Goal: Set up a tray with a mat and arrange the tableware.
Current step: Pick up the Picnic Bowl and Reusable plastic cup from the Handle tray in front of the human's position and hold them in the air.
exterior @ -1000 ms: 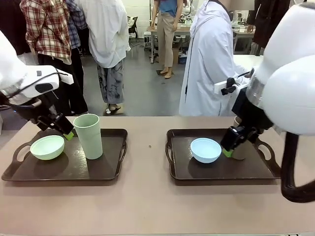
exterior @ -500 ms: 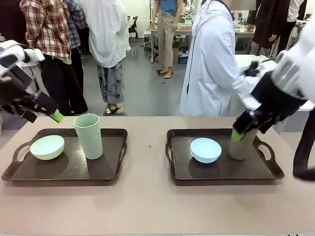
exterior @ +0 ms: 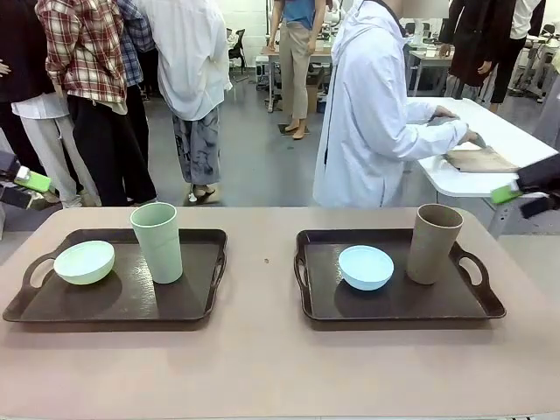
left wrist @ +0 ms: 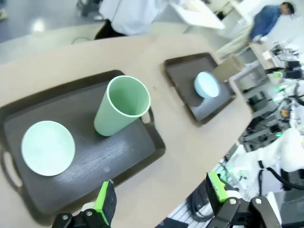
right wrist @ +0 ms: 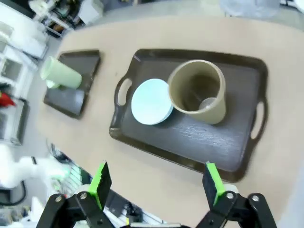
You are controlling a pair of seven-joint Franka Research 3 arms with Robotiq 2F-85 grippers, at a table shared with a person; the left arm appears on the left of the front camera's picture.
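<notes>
Green bowl (exterior: 84, 262), green cup (exterior: 157, 241) on left tray (exterior: 122, 302); blue bowl (exterior: 366, 267), tan cup (exterior: 434, 243) on right tray (exterior: 394, 302): looks done. Left hand (left wrist: 160, 194), right hand (right wrist: 154, 183) spread, empty.

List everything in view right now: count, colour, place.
left tray: 1, dark brown, table's left half
right tray: 1, dark brown, table's right half
pale green bowl: 1, left tray, left part
pale green cup: 1, upright, right of that bowl
light blue bowl: 1, right tray, left part
tan-brown cup: 1, upright, right of that bowl
table: 1, beige
people: several, one in a white coat, beyond the far edge
left gripper: 1, black, green pads, fingers open, empty
right gripper: 1, same, fingers open, empty
</notes>
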